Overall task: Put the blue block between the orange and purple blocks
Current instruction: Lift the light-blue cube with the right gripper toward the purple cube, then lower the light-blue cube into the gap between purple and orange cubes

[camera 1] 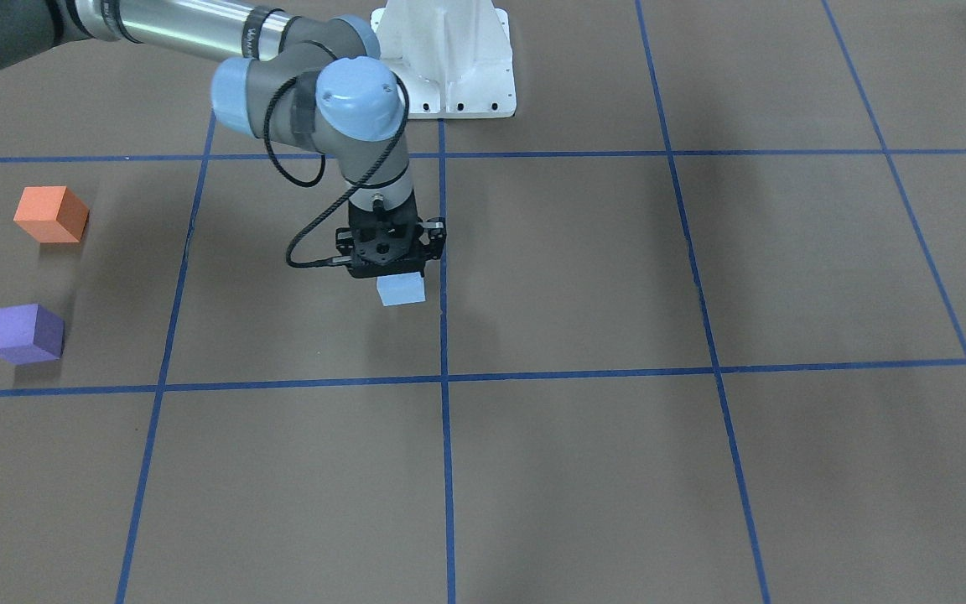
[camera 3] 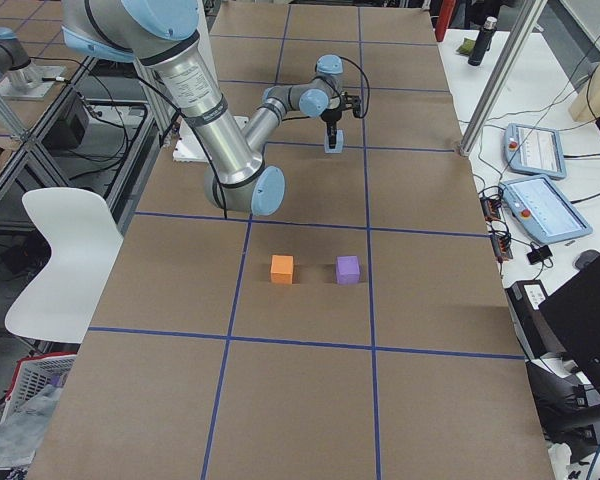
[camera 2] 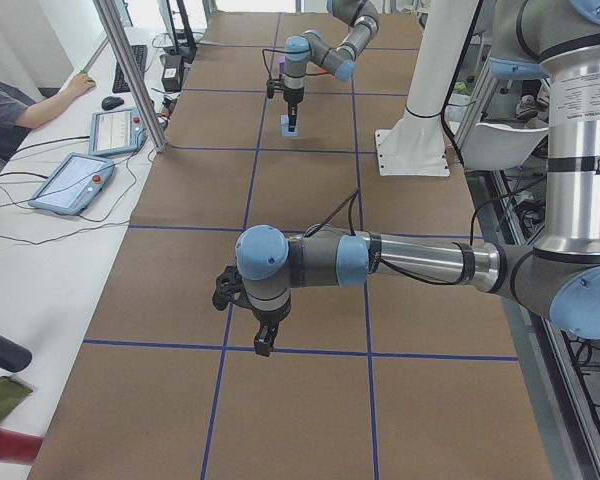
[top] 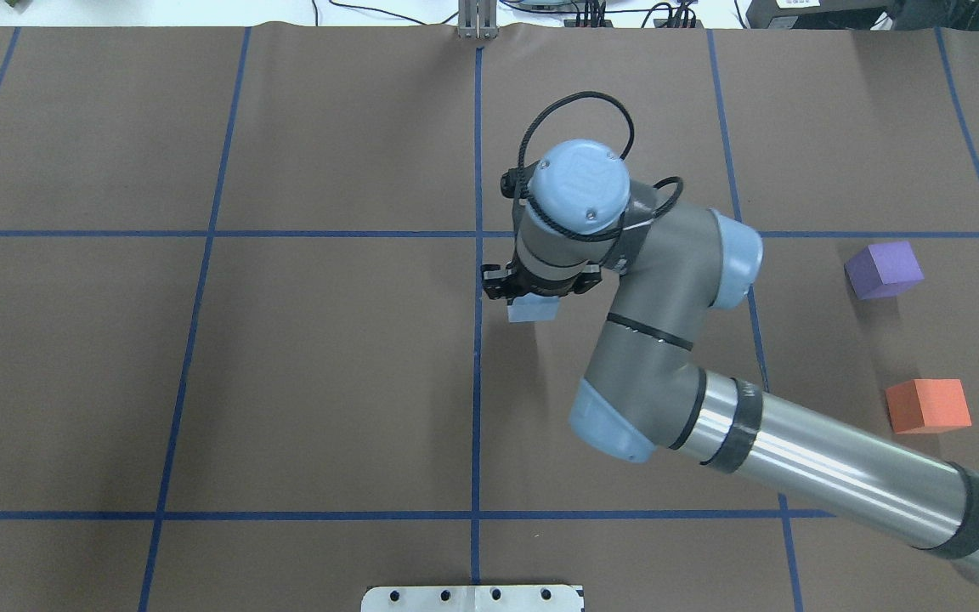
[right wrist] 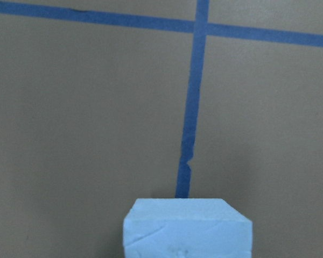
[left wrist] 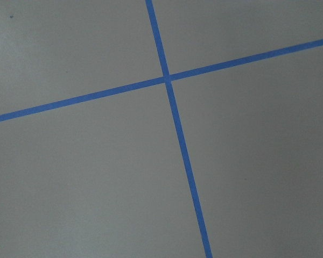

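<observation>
Nearest us, we find the orange block [top: 927, 406] on the right of the worktop [top: 285, 382]. Farther out, near the middle, the right hand [top: 536, 297] is clamped on the blue block [top: 532, 311], well apart from the purple block [top: 883, 270] beyond. We cannot tell whether the left hand [camera 2: 264, 345] is open.

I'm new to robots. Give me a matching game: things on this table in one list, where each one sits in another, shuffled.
Things:
1. blue block
2. orange block
3. purple block
4. left pincer

Places:
A. robot's right side, farther from its base
B. well away from all the blocks
C. right under the right pincer, beside a blue line
D. robot's right side, nearer its base

Pairs: 1-C, 2-D, 3-A, 4-B.
</observation>
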